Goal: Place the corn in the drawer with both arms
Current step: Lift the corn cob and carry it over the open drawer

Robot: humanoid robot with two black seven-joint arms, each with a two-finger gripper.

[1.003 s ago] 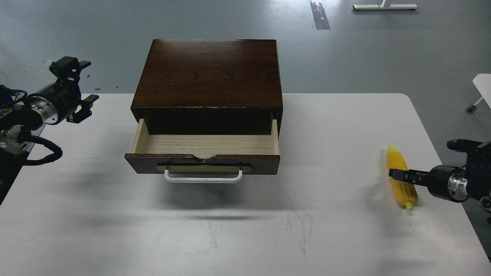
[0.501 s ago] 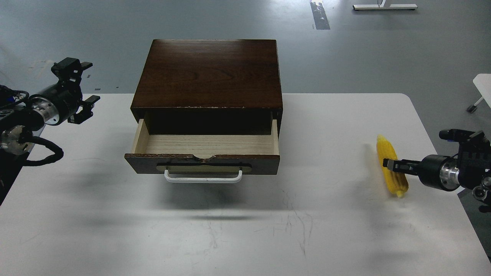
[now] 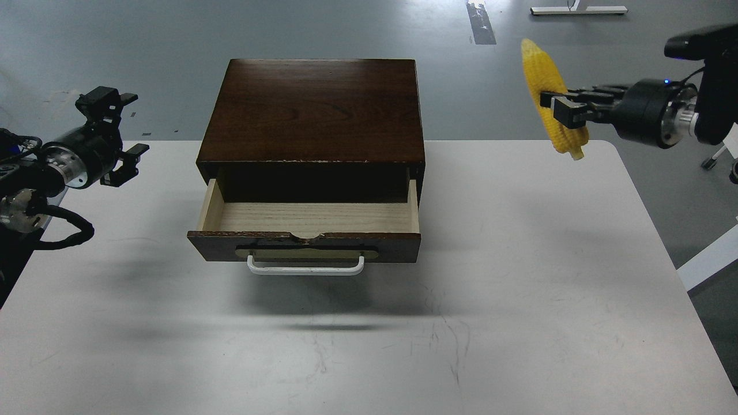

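Note:
The yellow corn (image 3: 545, 75) hangs high in the air at the upper right, tapered end up. My right gripper (image 3: 554, 106) is shut on its middle and holds it well above the white table (image 3: 519, 288), to the right of the box. The drawer (image 3: 308, 222) of the dark brown box (image 3: 314, 109) stands pulled open in the middle, its pale wood inside bare, with a white bar handle (image 3: 305, 268) at the front. My left gripper (image 3: 118, 129) is open and empty at the far left, apart from the box.
The table's right edge (image 3: 651, 230) lies under my right arm. A white bar of another piece of furniture (image 3: 706, 259) shows at the right border. Grey floor lies behind the table.
My right gripper has lifted the corn off the table at the right and carried it far up and slightly left. The left arm has barely moved. The drawer is unchanged.

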